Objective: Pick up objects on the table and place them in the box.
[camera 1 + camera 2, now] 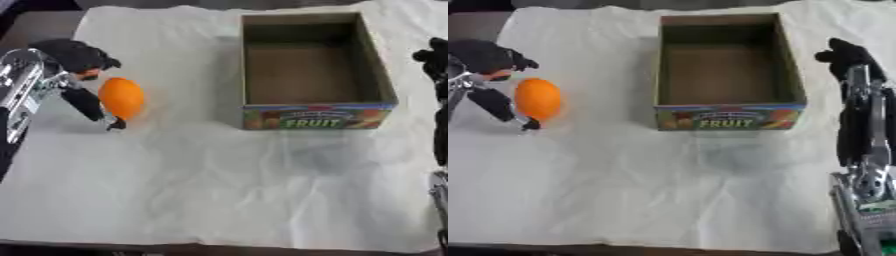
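An orange lies on the white cloth at the left, apart from the box. My left hand comes in from the left edge and reaches for it. The open fingers reach just beyond the orange's far left side and the thumb runs down its near left side to the cloth. The cardboard box, with a "FRUIT" label on its front wall, stands open-topped at the centre right with nothing inside. My right hand is held up at the right edge beside the box, fingers relaxed and holding nothing.
A crumpled white cloth covers the table; its near half holds nothing. The dark table edge shows at the far left and along the front. My right forearm runs down the right edge.
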### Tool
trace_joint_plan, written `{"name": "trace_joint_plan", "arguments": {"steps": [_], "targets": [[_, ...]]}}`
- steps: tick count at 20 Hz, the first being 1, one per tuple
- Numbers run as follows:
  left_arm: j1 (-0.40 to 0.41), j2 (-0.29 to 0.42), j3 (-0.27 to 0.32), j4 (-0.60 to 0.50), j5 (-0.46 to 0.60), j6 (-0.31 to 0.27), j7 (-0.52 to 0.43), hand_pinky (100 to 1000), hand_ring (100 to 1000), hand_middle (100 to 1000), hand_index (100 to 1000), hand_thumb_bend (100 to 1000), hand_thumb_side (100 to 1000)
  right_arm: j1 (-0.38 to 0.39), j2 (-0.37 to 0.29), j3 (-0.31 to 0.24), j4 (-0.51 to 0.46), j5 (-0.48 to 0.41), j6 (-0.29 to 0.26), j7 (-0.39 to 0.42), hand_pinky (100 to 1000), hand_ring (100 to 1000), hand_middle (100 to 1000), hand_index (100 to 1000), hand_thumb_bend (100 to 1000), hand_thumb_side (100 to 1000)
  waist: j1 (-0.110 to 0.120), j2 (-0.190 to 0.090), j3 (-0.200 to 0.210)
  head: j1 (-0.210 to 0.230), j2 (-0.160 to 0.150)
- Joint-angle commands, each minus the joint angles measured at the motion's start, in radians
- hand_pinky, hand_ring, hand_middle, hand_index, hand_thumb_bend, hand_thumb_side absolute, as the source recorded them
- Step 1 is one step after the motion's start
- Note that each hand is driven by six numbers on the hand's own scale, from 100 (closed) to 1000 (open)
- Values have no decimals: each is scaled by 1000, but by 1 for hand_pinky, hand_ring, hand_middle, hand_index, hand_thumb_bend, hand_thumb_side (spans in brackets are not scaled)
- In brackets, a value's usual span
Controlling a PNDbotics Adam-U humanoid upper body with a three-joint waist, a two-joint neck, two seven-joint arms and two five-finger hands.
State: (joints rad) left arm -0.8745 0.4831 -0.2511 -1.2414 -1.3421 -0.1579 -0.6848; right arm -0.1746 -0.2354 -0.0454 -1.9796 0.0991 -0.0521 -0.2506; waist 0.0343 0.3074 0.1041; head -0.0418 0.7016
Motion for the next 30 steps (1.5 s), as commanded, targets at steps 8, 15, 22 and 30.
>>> {"name": "trace_joint_plan", "arguments": {"steps": [8,15,22,30], "targets": [[-8,-20,44,91,116,87,214,597,636,743,1000,649,747,-6,1,13,-20,5,8,19,946,871,669,825,100,982,-6,-10,1,5,-8],[-27,-15,61,15,228,70,125,597,624,745,1000,594,744,-4,1,19,-20,6,13,27,946,869,669,825,100,982,-7,-11,2,5,-8],[-58,-10,82,0,219,112,65,600,635,746,1000,592,747,-4,1,23,-20,4,15,34,947,870,669,825,100,981,-4,-12,0,12,-9],[-42,-41,87,59,217,119,68,576,610,714,993,561,746,-5,5,26,-20,2,16,35,948,871,670,826,100,981,-6,-8,-5,15,-10]]}}
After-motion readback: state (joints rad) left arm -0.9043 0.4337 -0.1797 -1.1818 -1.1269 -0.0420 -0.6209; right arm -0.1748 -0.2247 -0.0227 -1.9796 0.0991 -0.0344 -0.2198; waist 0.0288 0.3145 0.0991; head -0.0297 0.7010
